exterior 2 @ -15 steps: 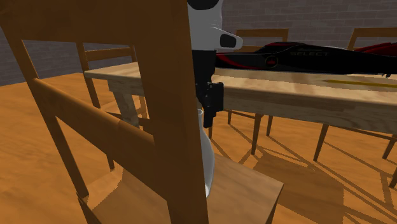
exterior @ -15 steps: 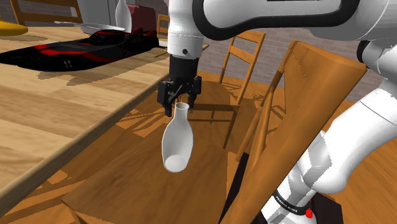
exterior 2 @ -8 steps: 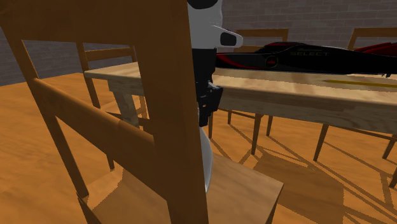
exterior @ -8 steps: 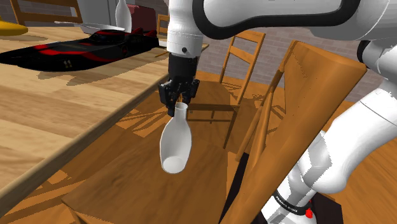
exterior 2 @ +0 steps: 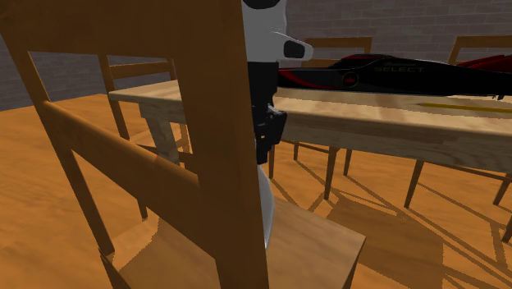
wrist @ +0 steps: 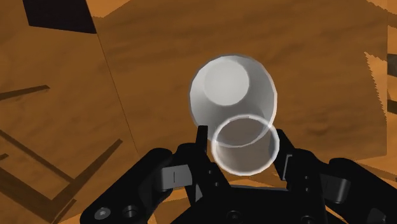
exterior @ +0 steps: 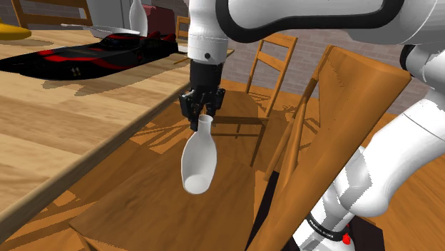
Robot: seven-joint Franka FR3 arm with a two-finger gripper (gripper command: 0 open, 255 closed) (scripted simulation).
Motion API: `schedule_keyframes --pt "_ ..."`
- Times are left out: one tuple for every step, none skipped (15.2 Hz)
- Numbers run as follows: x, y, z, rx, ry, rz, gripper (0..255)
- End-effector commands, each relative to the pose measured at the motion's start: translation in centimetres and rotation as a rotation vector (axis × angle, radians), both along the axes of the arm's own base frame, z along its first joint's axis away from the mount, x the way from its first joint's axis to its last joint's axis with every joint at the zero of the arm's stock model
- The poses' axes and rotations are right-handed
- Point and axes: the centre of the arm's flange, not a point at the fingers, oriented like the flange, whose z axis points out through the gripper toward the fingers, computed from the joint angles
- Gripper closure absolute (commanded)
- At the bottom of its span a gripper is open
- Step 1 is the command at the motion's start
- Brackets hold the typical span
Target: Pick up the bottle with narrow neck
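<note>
Here we are beside the tabletop [exterior: 57, 121], and the white arm [exterior: 285, 18] reaches down past its edge. The black tool [exterior: 202, 118] is clamped on the narrow neck of the white bottle [exterior: 196, 160], one finger on each side.

The bottle hangs over a wooden chair seat [exterior: 164, 207], just off the tabletop's edge. It is tilted: neck up in the tool, round base lower and off toward the shoulder view's left. Whether the base touches the seat, I can't tell from here.

In the wrist view, you look straight into the open mouth of the bottle [wrist: 235, 89], and the tool [wrist: 245, 149] pinches the rim between its fingers [wrist: 202, 137]. The fat body bulges out beyond, off to one side of the neck, with the brown seat behind it.

From the second exterior view, a big chair back [exterior 2: 205, 98] blocks most of it. The tool [exterior 2: 267, 135] peeks out at its edge, and a pale sliver of the bottle [exterior 2: 267, 205] runs down below it.

Up on the tabletop lies a long black and red object [exterior: 93, 53], well apart from the action. Farther along stands a second white bottle [exterior: 137, 16]. Another wooden chair [exterior: 274, 64] stands beyond the arm, against a brick wall.
</note>
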Motion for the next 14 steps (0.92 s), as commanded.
schedule_keyframes --pt "-0.1 0.1 0.6 -0.007 0.006 0.003 255" --pt "-0.1 0.1 1.1 -0.007 0.006 0.003 255" --pt "-0.1 0.1 1.7 -0.007 0.006 0.003 255" --pt "-0.1 0.1 2.2 -0.007 0.006 0.003 255" --pt "-0.1 0.1 2.7 -0.007 0.006 0.003 255" --pt "-0.1 0.1 3.2 -0.007 0.006 0.003 255" --pt "-0.1 0.1 3.8 -0.007 0.006 0.003 255" --pt "-0.1 0.1 4.3 -0.007 0.006 0.003 255" --pt "-0.1 0.1 4.8 -0.007 0.006 0.003 255" --pt "-0.1 0.1 5.4 -0.007 0.006 0.003 255" --pt "-0.1 0.1 5.9 -0.007 0.006 0.003 255" --pt "-0.1 0.1 6.4 -0.007 0.006 0.003 255" --pt "-0.1 0.1 6.5 -0.007 0.006 0.003 255" --pt "-0.1 0.1 6.5 -0.007 0.006 0.003 255"
